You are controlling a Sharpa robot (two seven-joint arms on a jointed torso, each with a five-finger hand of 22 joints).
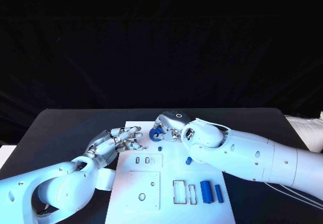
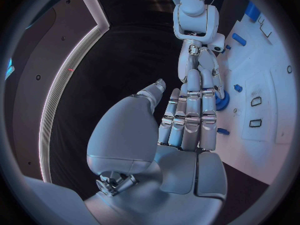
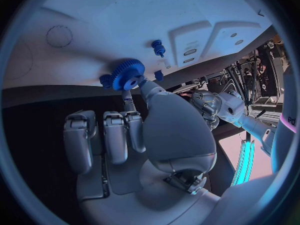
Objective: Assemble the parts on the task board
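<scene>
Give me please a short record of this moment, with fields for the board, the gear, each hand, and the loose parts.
board: white task board on the black table
gear: blue gear at the far end of the board, between the two hands
right hand: right hand at the gear, a fingertip touching it; a firm grip cannot be confirmed
left hand: left hand at the board's far left edge, fingers stretched toward the gear, holding nothing
loose parts: two blue cylinders lying side by side at the board's near right; a small blue peg further up
</scene>
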